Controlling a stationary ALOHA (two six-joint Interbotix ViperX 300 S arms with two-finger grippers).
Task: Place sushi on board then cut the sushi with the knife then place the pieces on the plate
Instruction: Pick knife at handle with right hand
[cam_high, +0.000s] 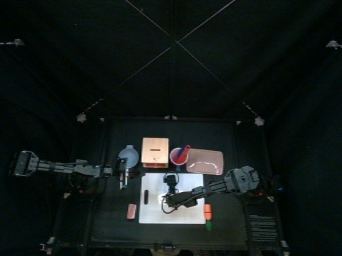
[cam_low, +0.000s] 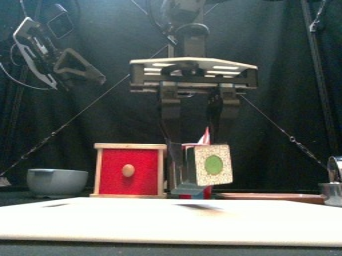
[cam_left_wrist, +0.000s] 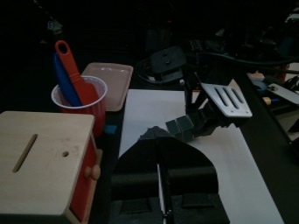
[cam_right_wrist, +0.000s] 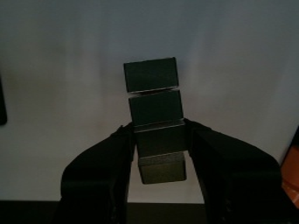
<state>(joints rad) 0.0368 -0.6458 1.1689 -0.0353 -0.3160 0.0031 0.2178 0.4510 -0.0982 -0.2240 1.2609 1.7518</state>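
The dark green sushi roll (cam_right_wrist: 155, 109) is a row of several blocks. My right gripper (cam_right_wrist: 159, 162) is shut on its near end, holding it level just above the white cutting board (cam_high: 158, 218). From the front, the roll's end face (cam_low: 210, 165) shows between the jaws of the right gripper (cam_low: 195, 170). The left wrist view has the roll (cam_left_wrist: 184, 128) over the board (cam_left_wrist: 152, 118). A red cup (cam_high: 179, 156) holding a blue and a red knife (cam_left_wrist: 68, 70) stands behind the board, next to the pink tray (cam_high: 210, 153). My left gripper (cam_high: 123, 176) rests shut at the board's left.
The wooden box (cam_high: 156, 150) with its red drawer front (cam_low: 130, 170) stands at the back left of the board. A blue-grey bowl (cam_low: 56, 180) sits further left. A small red toy (cam_high: 131, 210) lies left of the board, an orange and green toy (cam_high: 211, 212) at its right edge.
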